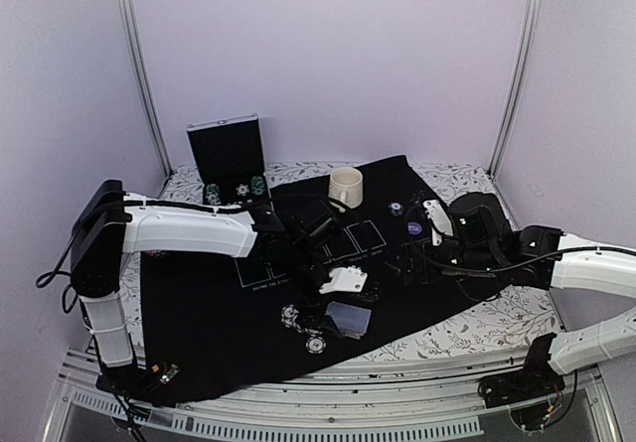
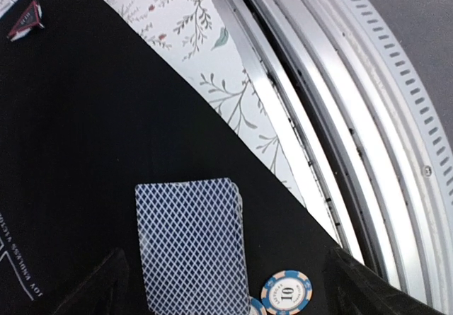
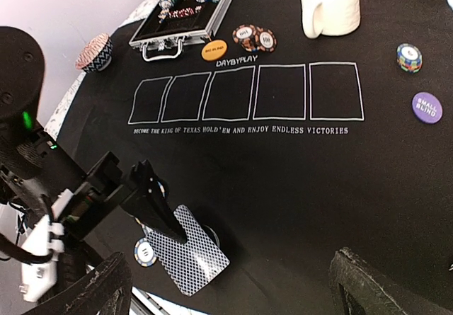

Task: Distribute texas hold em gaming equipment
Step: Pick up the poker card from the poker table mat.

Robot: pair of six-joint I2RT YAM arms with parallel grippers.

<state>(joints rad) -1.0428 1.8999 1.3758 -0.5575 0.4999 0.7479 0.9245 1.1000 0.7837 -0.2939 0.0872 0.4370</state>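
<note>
Left gripper [image 2: 226, 283] jaws stood wide apart, gripping nothing. Stack of blue lattice-backed playing cards [image 2: 190, 241] lay flat on black felt mat [image 2: 85, 131] between its fingers, near mat's front edge. Blue-and-cream striped poker chip [image 2: 287, 292] sat just beside the stack. Right gripper [image 3: 237, 290] jaws were wide too, empty, above the mat.

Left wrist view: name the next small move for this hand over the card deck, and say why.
Probably lower the left hand to the card deck and close its fingers on it. Its fingers stand wide open with the deck lying flat and unheld on the black mat between them, a striped chip beside it, so the deck looks yet to be grasped.
</note>
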